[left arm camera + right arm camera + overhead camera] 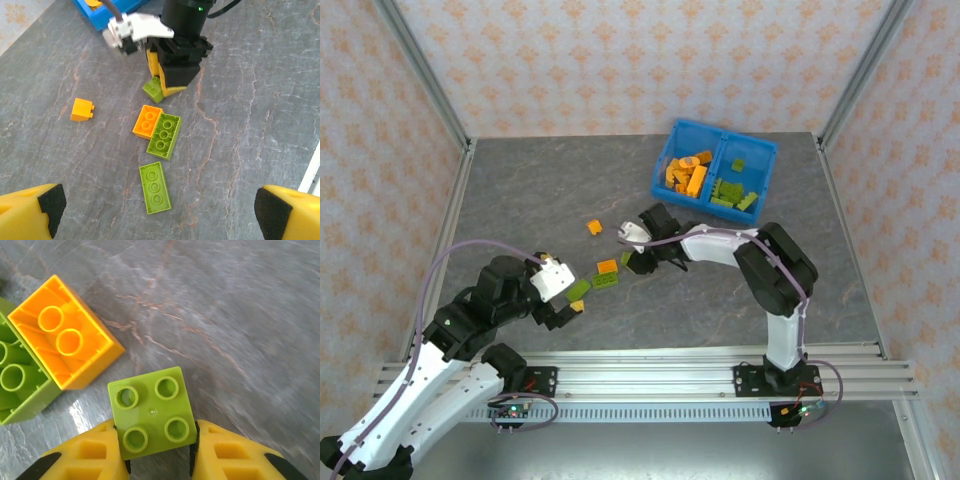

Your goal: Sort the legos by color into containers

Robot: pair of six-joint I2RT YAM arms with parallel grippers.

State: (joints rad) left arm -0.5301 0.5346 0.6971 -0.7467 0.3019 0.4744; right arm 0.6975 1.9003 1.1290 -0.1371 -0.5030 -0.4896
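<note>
— So, the top view first: where are the legos?
— Most are in the blue bin [720, 133], at the far edge of the table [520, 200], right of centre. It has orange bricks [686, 176] in its left compartment and green bricks [735, 192] in its right one. Five lie loose mid-table, well apart from the bin. The right gripper [632, 262] is down on one of them, a green square brick [626, 257]. The left gripper [568, 296] hangs just beside a long green brick [578, 290].
— And the left wrist view?
— Its two fingers [45, 210] stand wide open with nothing between them. Ahead, the long green brick lies flat, hollow underside up. Beyond it a thicker green brick [164, 136] touches a loose orange brick [147, 121] side to side. An orange cube [82, 110] sits alone off to the left. Farther on, the right gripper points down with the green square brick at its tips, and a corner of the blue bin shows behind it.
— The right wrist view?
— The green square brick, four studs up, sits between the yellow fingers [90, 460]. They press against two opposite sides of it, so they are closed on it. Whether it rests on the table I cannot tell. Just beside it, not touching, is the loose orange brick. The thicker green brick lies against that one at the left edge.
</note>
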